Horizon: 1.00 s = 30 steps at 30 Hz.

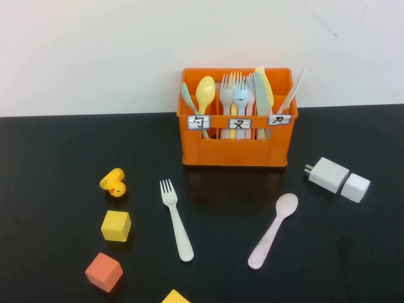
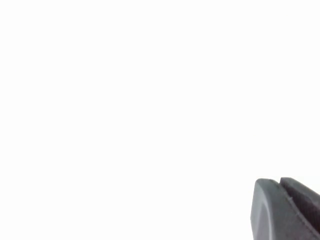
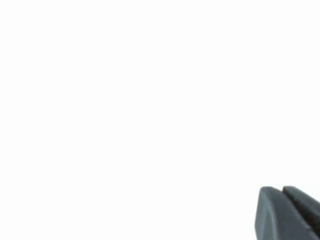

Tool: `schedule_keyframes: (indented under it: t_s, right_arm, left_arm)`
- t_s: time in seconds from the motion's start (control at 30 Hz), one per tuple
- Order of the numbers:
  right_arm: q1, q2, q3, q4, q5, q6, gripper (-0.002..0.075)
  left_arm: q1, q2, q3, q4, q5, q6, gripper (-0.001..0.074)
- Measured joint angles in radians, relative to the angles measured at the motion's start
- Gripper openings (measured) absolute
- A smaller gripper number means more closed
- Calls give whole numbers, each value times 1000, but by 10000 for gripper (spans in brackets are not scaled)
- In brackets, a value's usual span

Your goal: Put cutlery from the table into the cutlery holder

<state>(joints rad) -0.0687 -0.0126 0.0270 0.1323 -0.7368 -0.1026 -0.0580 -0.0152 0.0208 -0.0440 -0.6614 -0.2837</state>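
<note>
A white plastic fork (image 1: 176,219) lies flat on the black table (image 1: 50,151), in front of the holder and to its left. A pale pink spoon (image 1: 273,230) lies flat in front of the holder and to its right. The orange cutlery holder (image 1: 235,144) stands at the back middle, with three labelled compartments that hold several pieces of cutlery. Neither arm shows in the high view. My left gripper (image 2: 280,182) shows only its dark fingertips, pressed together, against plain white. My right gripper (image 3: 281,189) shows the same, shut and empty.
A yellow toy duck (image 1: 114,183), a yellow cube (image 1: 116,225), an orange-red cube (image 1: 103,271) and another yellow block (image 1: 175,297) lie at the front left. A white charger (image 1: 327,174) and a small white block (image 1: 355,187) lie at the right.
</note>
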Motion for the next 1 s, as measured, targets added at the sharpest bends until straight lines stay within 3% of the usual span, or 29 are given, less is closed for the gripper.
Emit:
schedule_keyframes:
  t_s: [0.13,0.4,0.63,0.8,1.0]
  right_arm:
    - [0,0,-18,61,82,-21,-2]
    - [0,29,-348,29,714,-85,-2]
    - [0,260,-508,-31,1130,-197,-2]
    - [0,466,-508,21,1253,-283,-2]
    - [0,698,-508,305,1311,-625,-2]
  left_arm:
    - [0,0,-52,0,104,-157,-1]
    - [0,19,-434,0,642,-153,-1]
    - [0,156,-458,4,757,-122,-1]
    - [0,318,-440,-37,839,-199,-1]
    - [0,700,-556,-220,1092,-144,-1]
